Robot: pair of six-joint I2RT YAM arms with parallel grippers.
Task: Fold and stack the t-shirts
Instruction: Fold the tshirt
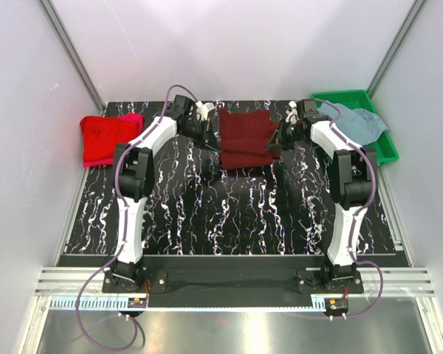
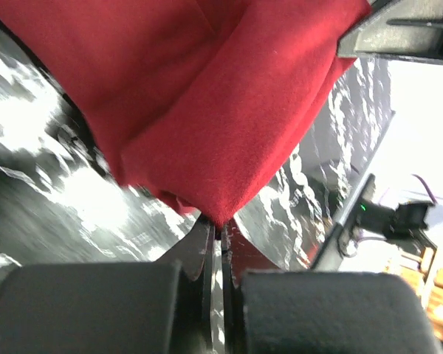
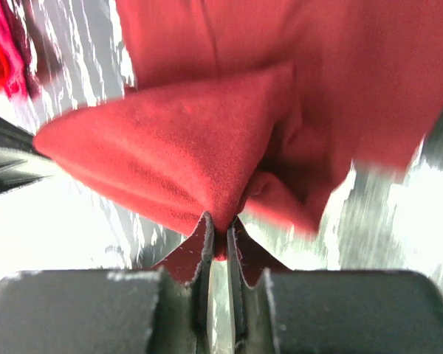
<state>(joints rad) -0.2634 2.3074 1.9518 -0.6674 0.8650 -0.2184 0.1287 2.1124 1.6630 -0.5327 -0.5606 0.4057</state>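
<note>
The left hand (image 2: 216, 236) is closed tight on the maroon shirt's (image 1: 244, 136) left edge; the right hand (image 3: 221, 230) pinches its right edge; the shirt sits at the desk's (image 1: 229, 214) far middle.

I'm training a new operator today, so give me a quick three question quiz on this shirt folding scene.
1. True or false: the left claw and the right claw are both shut on the maroon shirt.
2. Where does the grey-blue shirt lie? A: in the green tray. B: on the floor. C: draped over an arm.
3. Fill in: the red shirt lies at the far ___ of the robot.
Key: 1 true; 2 A; 3 left.
</note>
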